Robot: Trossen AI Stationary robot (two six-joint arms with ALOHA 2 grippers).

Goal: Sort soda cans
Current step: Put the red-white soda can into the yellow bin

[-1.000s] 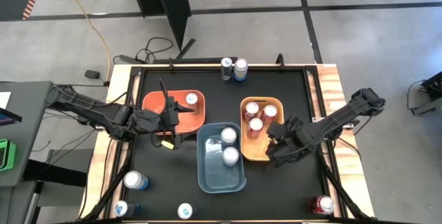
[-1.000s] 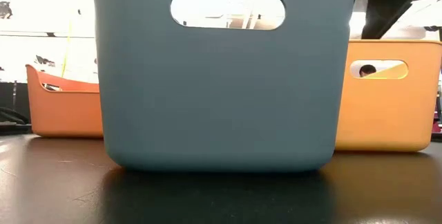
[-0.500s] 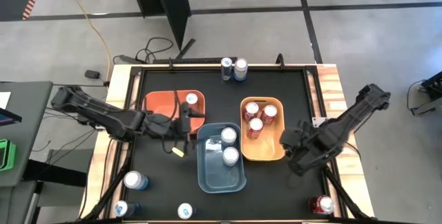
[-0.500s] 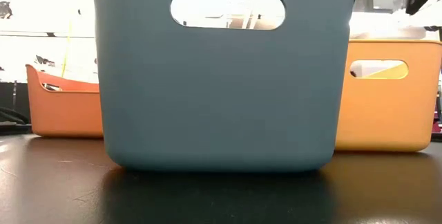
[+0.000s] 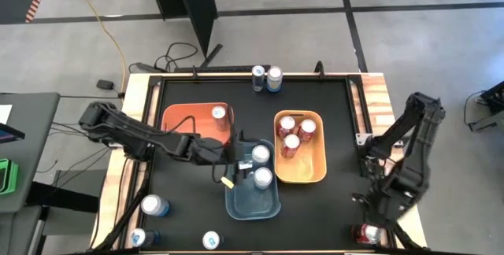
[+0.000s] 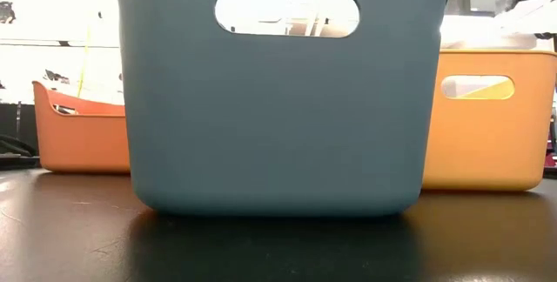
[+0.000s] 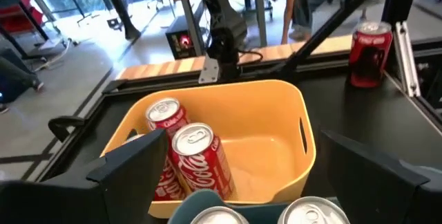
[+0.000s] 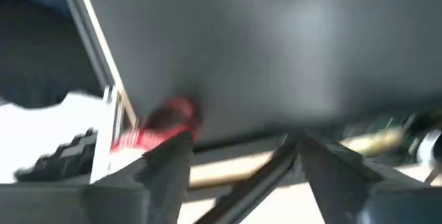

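Observation:
The soda cans are scattered. Three red cans (image 5: 293,133) stand in the yellow bin (image 5: 315,172), two silver cans (image 5: 261,166) in the blue bin (image 5: 252,200), and one silver can (image 5: 219,113) in the orange bin (image 5: 185,120). My left gripper (image 5: 240,154) hovers open at the blue bin's left rim; its wrist view shows both silver tops (image 7: 314,210) below and the red cans (image 7: 200,158) ahead. My right gripper (image 5: 376,212) is open near the table's right near corner, just short of a lone red can (image 5: 368,233), blurred in its wrist view (image 8: 166,124).
Two cans (image 5: 266,76) stand at the far edge. Three more cans (image 5: 152,205) stand near the left near corner. The low view is filled by the blue bin's wall (image 6: 278,117), with the orange bin (image 6: 78,134) and the yellow bin (image 6: 487,125) beside it.
My left gripper has swung from over the orange bin toward the table's right, ending at the blue bin. My right gripper has drawn back from the yellow bin toward the near right corner and the lone red can. No can has moved.

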